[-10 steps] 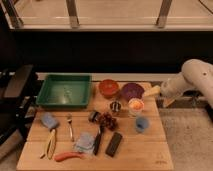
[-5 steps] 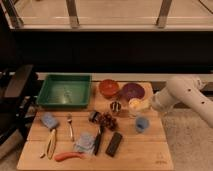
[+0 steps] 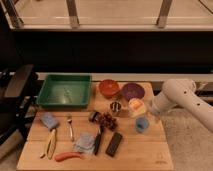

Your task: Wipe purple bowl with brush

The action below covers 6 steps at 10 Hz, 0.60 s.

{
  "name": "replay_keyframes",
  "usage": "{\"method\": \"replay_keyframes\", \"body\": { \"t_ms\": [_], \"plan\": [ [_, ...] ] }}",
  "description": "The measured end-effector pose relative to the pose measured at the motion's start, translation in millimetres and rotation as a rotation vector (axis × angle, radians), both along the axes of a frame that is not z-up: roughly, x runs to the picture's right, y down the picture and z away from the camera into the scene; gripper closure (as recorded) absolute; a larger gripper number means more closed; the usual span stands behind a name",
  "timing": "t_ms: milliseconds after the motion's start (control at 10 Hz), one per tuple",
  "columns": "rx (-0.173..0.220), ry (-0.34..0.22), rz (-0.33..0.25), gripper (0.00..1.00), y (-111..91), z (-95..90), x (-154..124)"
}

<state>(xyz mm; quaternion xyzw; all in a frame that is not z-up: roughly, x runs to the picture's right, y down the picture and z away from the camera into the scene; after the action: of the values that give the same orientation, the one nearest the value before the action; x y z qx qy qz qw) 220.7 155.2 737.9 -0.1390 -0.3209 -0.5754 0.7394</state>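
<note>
Purple bowl point(image 3: 133, 91) sits at the back of the wooden board point(image 3: 145, 154), and the brush point(image 3: 98, 140) lies near the front, well apart from it. The gripper point(image 3: 151, 116) hangs by the board's right edge, claw wide and empty. It likely must first reach across and grab the brush.

My arm comes in from the right side of the view, with the gripper low at the table's edge.

I see the white arm point(image 3: 186, 101) enter from the lower right, rise to a rounded joint, then bend down and to the left (a folded, elbow-up pose). At its end the gripper point(image 3: 152, 117) hangs just above the right edge of the table point(image 3: 150, 159), pointing downward, jaws apart and holding nothing. It shows only as a pale yellow shape beside the white wrist.
</note>
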Motion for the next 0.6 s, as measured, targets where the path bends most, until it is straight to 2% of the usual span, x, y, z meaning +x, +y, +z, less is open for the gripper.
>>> {"method": "replay_keyframes", "body": {
  "t_ms": [300, 600],
  "plan": [
    [-0.007, -0.025, 0.006, 0.22, 5.2, 1.2, -2.9],
    [-0.06, -0.107, 0.026, 0.22, 43.1, 17.4, -16.5]
  ]
}}
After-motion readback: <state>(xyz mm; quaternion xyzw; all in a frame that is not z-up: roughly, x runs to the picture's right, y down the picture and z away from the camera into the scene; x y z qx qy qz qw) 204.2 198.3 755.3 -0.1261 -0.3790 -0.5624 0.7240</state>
